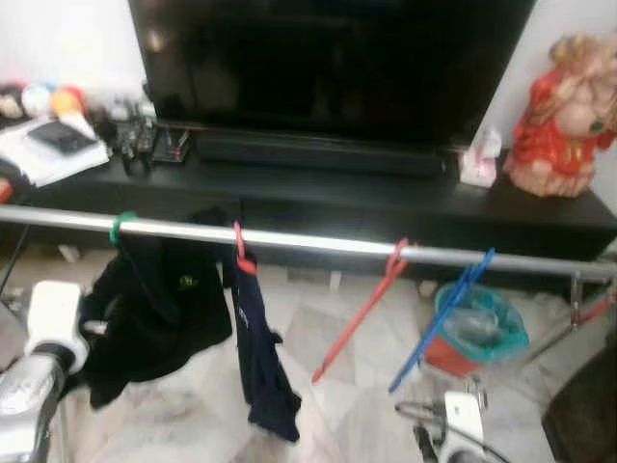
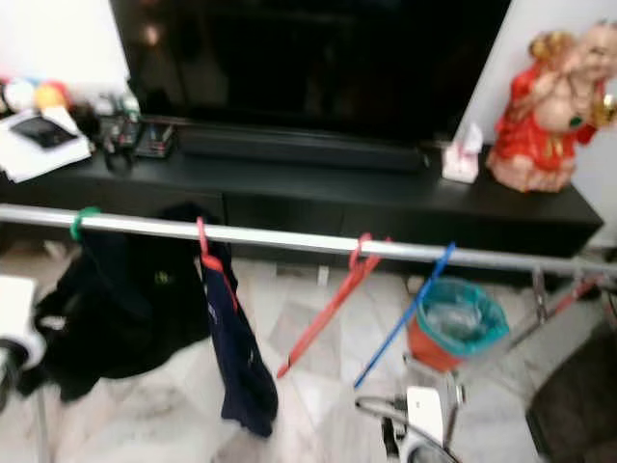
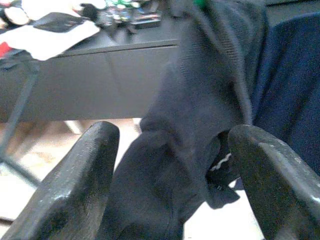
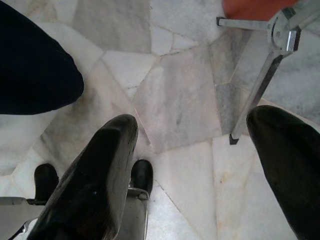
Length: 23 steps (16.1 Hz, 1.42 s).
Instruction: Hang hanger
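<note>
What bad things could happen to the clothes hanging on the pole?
1. The left gripper is open right at the black garment, which hangs bunched from a green hanger. A tug could pull it off the rail.
2. The red hanger and blue hanger hang tilted and empty; shaking the rail could make them slide or drop.
3. The navy garment hangs close by and may get snagged.

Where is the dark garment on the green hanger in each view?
Left eye view: dark garment hangs from the silver rail, left of centre.
Right eye view: same garment, lower left.
Left wrist view: its cloth lies between the open left gripper fingers.
Right wrist view: cannot tell.
Shared landmark: green hanger hook.
</note>
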### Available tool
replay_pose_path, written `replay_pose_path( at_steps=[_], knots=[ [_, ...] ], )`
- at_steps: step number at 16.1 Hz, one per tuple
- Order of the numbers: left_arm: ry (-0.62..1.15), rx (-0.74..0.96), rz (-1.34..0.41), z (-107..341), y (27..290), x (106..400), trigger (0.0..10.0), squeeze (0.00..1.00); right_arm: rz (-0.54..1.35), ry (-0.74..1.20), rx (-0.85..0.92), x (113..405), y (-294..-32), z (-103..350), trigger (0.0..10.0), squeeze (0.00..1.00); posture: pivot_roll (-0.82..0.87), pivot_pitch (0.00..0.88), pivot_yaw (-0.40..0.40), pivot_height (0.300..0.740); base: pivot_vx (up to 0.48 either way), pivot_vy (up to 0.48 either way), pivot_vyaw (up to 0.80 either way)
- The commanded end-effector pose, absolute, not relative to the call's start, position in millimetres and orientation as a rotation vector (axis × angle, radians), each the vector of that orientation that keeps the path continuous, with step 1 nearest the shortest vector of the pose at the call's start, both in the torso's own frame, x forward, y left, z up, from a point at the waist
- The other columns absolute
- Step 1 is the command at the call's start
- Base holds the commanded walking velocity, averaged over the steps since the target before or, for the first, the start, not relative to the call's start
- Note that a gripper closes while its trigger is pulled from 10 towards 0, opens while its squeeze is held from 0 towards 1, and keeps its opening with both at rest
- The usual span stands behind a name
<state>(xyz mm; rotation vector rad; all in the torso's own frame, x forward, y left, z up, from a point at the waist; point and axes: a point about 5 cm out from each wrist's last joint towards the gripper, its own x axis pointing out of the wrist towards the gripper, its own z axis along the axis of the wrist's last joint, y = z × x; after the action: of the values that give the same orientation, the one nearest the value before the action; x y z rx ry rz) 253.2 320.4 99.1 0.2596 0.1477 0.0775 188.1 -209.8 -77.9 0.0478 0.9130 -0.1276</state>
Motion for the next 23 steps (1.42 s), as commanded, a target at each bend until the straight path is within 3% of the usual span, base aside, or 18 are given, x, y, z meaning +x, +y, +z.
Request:
replay_pose_path(
  at_steps=[1,2,3,7,9,13,15,18,23],
  knots=[
    [0.137,0.256,0.107,101,323,245,10.0,1.0,-0.149,0.909,0.052,189,-213,-77,10.0,0.0,0.12,0.0,-0.061,0.74,0.0,0.0,0.0],
    [0.149,0.255,0.112,98,322,239,10.0,1.0,-0.149,0.91,0.052,189,-213,-77,10.0,0.0,0.12,0.0,-0.061,0.74,0.0,0.0,0.0],
    [0.268,0.275,0.131,75,323,217,10.0,0.0,-0.149,0.911,0.053,189,-213,-77,10.0,0.0,0.12,0.0,-0.057,0.74,0.0,0.0,0.0],
    [0.618,0.304,0.204,11,325,180,10.0,0.0,-0.15,0.91,0.056,190,-211,-77,10.0,0.0,0.12,0.0,-0.051,0.74,0.0,0.0,0.0],
    [0.758,0.268,0.19,-17,312,174,10.0,0.0,-0.15,0.91,0.057,190,-211,-77,10.0,0.0,0.11,0.0,-0.049,0.74,0.0,0.0,0.0],
    [0.79,0.261,-0.014,-41,257,207,10.0,0.0,-0.167,0.916,0.06,190,-210,-77,10.0,0.0,0.09,0.0,-0.047,0.74,0.0,0.0,0.0],
    [0.806,0.229,-0.013,-46,239,222,10.0,0.0,-0.185,0.924,0.071,188,-210,-78,10.0,0.0,0.07,0.0,-0.038,0.74,0.0,0.0,0.0],
    [0.82,0.222,-0.021,-49,229,226,10.0,0.0,-0.207,0.931,0.096,186,-210,-79,10.0,0.0,0.06,0.0,-0.034,0.74,0.0,0.0,0.0],
    [0.875,0.174,0.078,-56,239,216,10.0,0.0,-0.214,0.945,0.11,184,-208,-81,10.0,0.0,0.05,0.0,-0.021,0.74,0.0,0.0,0.0]
  ],
)
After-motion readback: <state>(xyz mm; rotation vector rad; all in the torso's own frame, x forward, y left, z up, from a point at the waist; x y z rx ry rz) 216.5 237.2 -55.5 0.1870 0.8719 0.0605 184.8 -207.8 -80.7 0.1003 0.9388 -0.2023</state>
